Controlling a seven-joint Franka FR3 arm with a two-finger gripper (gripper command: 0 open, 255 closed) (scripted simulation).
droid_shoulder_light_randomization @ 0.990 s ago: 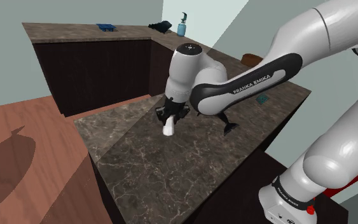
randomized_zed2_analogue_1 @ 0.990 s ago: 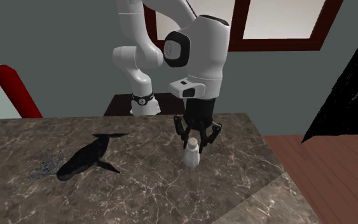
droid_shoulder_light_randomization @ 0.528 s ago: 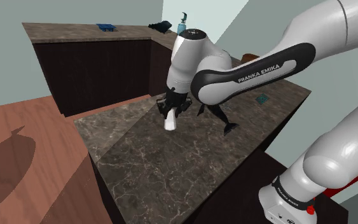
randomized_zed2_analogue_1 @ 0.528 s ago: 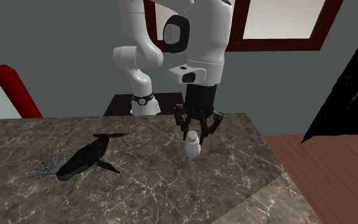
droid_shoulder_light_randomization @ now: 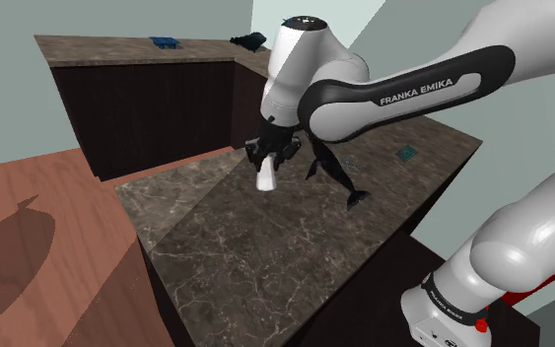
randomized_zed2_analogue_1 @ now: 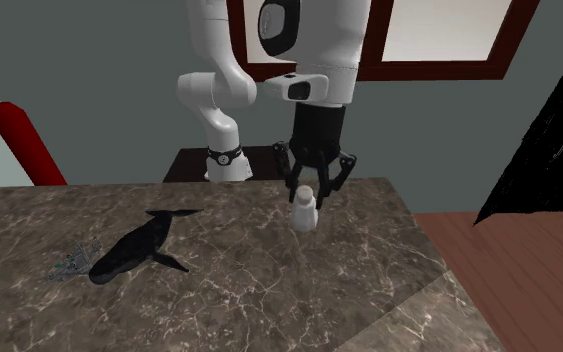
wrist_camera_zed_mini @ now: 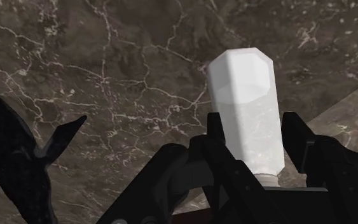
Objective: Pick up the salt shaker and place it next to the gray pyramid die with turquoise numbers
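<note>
Wrist view — fingers [wrist_camera_zed_mini: 298,149] clasp the white salt shaker [wrist_camera_zed_mini: 246,108], apparently clear of the bench [wrist_camera_zed_mini: 107,76] | step: carry | next: cross past the whale [randomized_zed2_analogue_1: 134,250] — set it upright beside the die [randomized_zed2_analogue_1: 72,262]

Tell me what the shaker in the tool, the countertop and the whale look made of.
Salt shaker: plain white, faceted, with a faintly speckled lower body. It could be glass or plastic, can't tell which.
Countertop: dark brown with white veins, looks like marble, with a fairly dull finish.
Whale: flat matte black with no visible texture, so the material is open.
</note>
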